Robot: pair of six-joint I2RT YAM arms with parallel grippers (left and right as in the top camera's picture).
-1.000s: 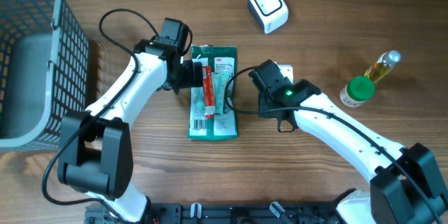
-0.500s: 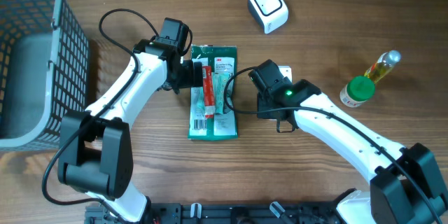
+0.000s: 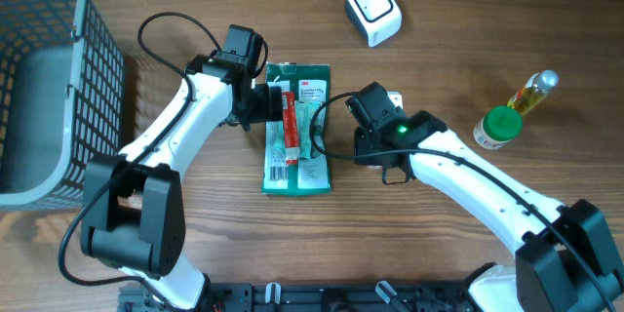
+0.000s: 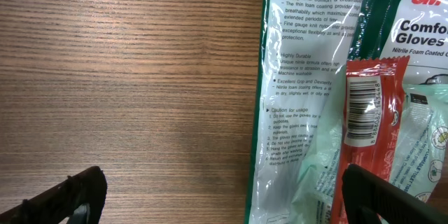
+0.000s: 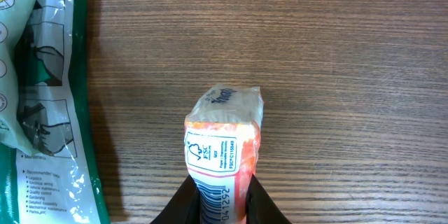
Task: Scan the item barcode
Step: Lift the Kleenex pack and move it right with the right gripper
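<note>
Packet (image 5: 222,147): clamped in my right gripper (image 5: 220,206), long axis straight out from the fingers (barcode partly hidden).
Scanner (image 3: 373,10): well apart from it; my right arm looks nearer.
Left gripper (image 4: 224,194): spread wide over glove pack (image 4: 308,112).

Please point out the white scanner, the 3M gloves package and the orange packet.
white scanner (image 3: 373,8): overhead view, its top face.
3M gloves package (image 4: 308,77): left wrist view, its printed text panel.
orange packet (image 5: 221,152): right wrist view, its white label.
</note>
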